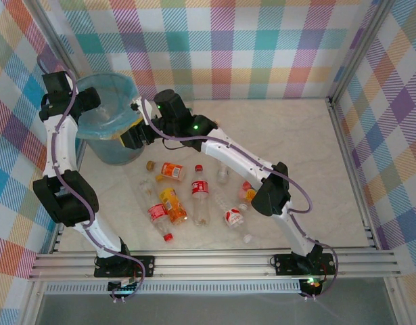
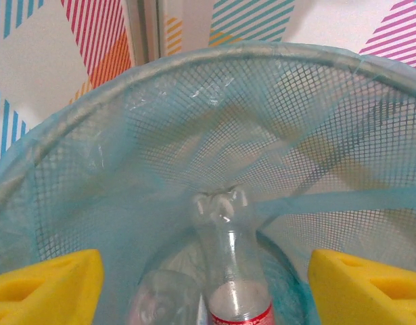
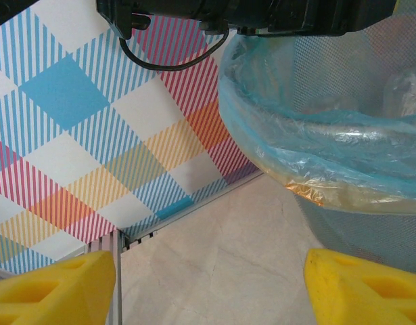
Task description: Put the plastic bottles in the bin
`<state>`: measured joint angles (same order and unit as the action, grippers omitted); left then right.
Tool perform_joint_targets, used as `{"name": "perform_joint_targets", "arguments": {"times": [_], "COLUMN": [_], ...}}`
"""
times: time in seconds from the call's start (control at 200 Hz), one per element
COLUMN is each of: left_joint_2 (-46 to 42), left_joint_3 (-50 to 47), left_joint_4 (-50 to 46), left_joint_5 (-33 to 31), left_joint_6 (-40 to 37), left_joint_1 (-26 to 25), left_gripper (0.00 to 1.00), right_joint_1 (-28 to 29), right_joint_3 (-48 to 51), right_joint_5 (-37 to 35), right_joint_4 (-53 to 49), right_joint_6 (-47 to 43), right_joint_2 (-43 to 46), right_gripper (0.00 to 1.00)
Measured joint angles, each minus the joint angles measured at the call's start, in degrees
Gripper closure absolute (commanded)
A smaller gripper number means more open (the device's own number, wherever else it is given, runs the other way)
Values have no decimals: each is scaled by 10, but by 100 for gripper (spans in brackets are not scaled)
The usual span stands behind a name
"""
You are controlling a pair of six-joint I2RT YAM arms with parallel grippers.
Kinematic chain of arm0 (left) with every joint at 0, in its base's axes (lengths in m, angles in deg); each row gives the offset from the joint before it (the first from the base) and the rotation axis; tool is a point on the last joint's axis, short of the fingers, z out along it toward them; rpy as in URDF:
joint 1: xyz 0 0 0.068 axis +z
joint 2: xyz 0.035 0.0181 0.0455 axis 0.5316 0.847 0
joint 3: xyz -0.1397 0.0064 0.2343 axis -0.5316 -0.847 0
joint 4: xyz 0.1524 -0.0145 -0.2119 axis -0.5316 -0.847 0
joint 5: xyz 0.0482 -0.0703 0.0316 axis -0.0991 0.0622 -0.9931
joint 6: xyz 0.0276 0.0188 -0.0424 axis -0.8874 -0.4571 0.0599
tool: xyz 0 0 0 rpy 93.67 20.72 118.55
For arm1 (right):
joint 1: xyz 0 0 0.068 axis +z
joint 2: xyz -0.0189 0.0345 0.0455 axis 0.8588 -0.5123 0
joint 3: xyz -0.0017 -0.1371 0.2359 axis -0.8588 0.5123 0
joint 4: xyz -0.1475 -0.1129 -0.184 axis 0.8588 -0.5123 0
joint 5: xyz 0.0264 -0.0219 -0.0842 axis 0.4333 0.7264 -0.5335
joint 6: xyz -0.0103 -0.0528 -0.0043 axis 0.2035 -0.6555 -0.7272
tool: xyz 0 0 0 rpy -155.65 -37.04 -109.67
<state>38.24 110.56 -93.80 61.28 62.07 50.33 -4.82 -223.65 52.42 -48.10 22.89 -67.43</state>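
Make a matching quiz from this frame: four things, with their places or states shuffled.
1 left gripper
2 right gripper
3 bottle in left wrist view
4 bin

A open, beside the bin's outer wall
B inside the bin
C far-left corner of table, blue-lined
D open, over the bin's mouth

Pairs: 1-D, 2-A, 3-B, 4-C

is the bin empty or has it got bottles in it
Not empty. Looking down into the bin, the left wrist view shows a clear red-labelled bottle inside, with a second clear bottle beside it.
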Motion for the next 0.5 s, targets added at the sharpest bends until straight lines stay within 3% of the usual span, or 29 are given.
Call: {"name": "perform_joint_targets", "arguments": {"times": [0.5], "left_joint_2": [-19], "left_joint_3": [19], "left_joint_4": [-6], "left_joint_5": [21], "left_joint_6": [5], "left_joint_1": [-1], "left_gripper": [21], "right_joint_1": [0], "right_joint_3": [0], "right_joint_5": [-17], "right_joint_4": [-28], "right_joint_6": [1], "right_joint_2": [0], "right_gripper": [26]}}
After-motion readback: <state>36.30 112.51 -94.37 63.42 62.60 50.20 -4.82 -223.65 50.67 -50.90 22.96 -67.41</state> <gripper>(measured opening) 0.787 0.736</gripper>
